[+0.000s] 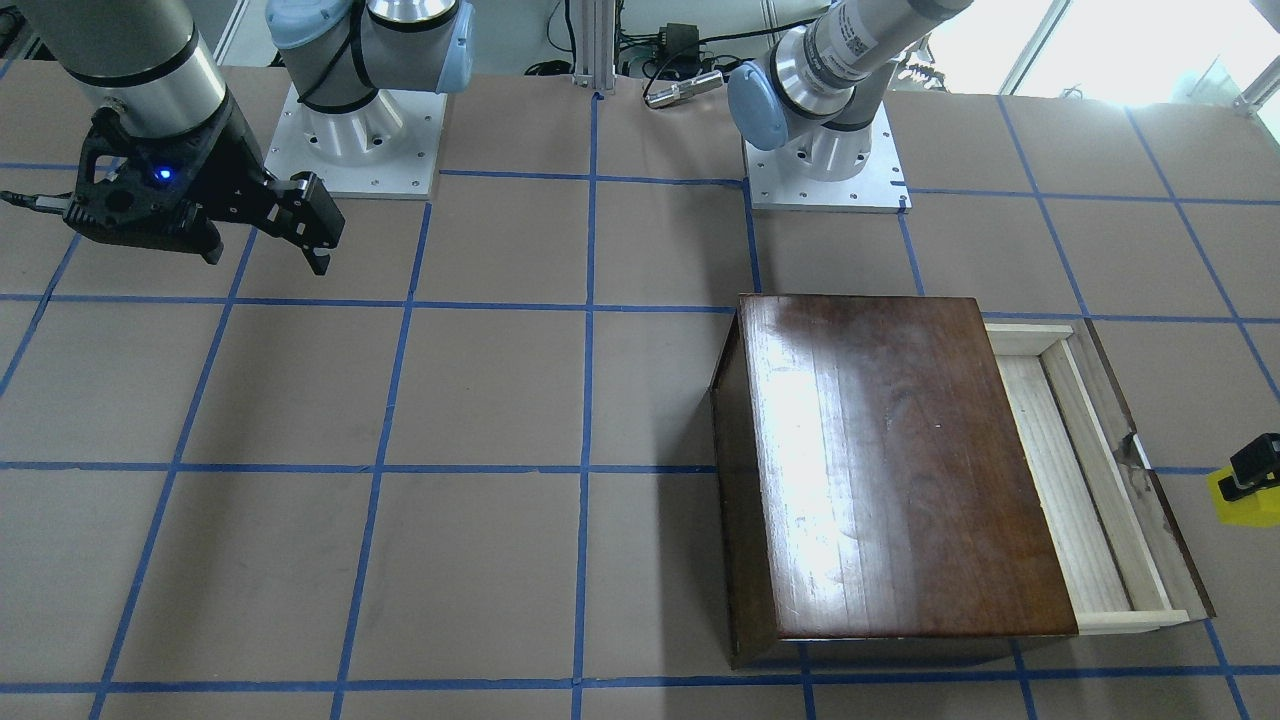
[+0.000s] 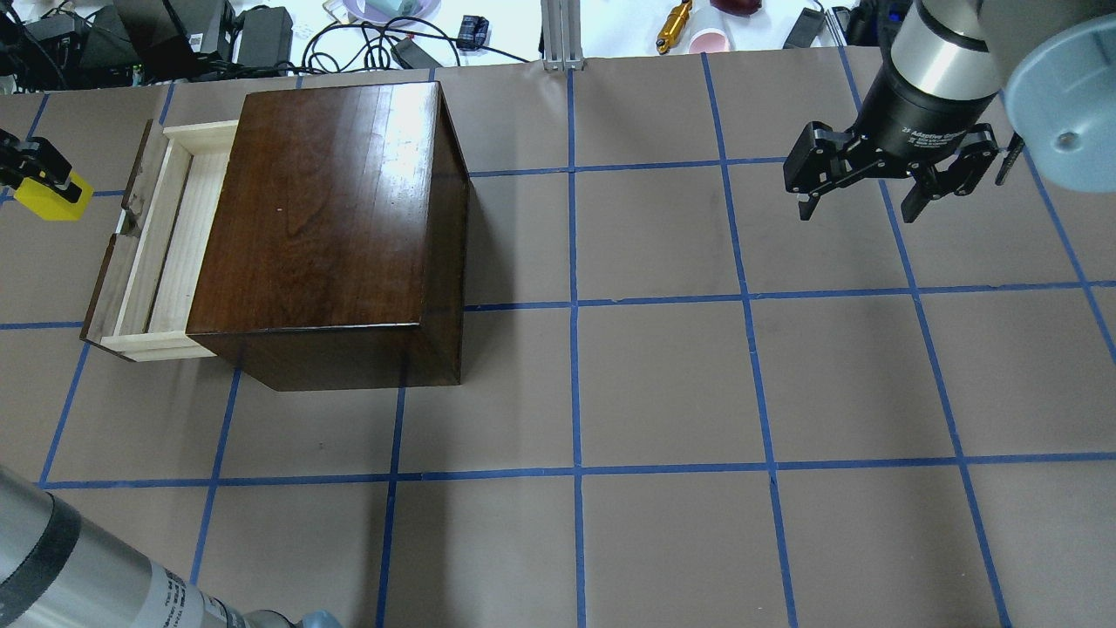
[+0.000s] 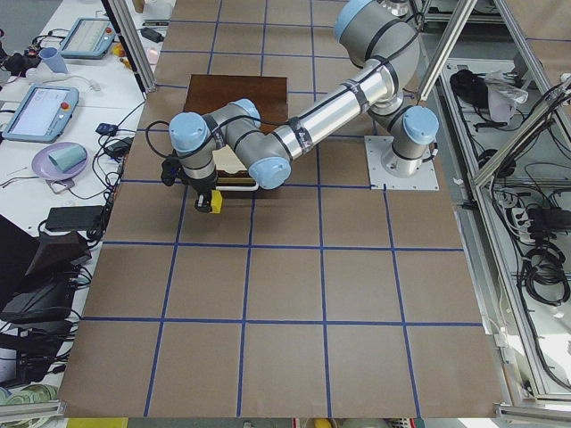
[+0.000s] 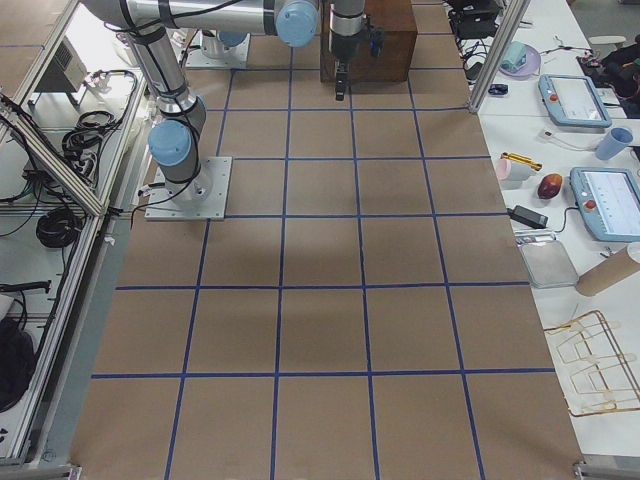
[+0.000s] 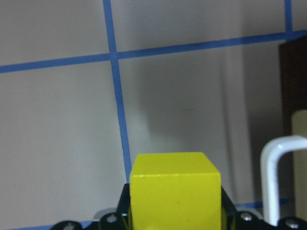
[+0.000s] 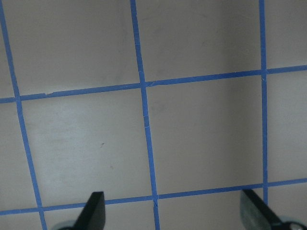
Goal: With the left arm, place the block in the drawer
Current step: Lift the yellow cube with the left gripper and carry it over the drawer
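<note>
My left gripper is shut on the yellow block, which also shows in the left wrist view and the front view. It holds the block just outside the dark front panel of the drawer, over the table and not over the tray. The drawer is pulled open from the dark-brown cabinet, and its pale wood inside is bare. Its white handle shows close on the right in the left wrist view. My right gripper is open and empty, far from the cabinet.
The brown table top carries a blue tape grid. Cables, chargers and small items lie along the far edge. The right arm's base plate and the left arm's base plate stand at the robot's side.
</note>
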You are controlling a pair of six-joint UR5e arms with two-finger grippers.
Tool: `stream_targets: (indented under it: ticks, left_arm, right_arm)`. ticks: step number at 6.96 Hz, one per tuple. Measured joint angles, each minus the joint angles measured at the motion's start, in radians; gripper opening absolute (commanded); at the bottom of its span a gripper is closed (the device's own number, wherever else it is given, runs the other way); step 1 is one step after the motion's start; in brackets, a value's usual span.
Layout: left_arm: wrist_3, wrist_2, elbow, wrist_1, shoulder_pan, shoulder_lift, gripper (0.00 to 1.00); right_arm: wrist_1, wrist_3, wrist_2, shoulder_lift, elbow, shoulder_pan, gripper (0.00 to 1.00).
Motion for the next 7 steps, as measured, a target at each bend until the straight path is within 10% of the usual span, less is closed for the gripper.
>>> stream_targets:
  ticks: [7]
  left_arm:
    - [-0.252, 0.004, -0.104, -0.122, -0.14, 0.182, 0.16]
  right_arm:
    - [0.0, 0.0, 0.0, 0.0, 0.0, 0.0, 1.0]
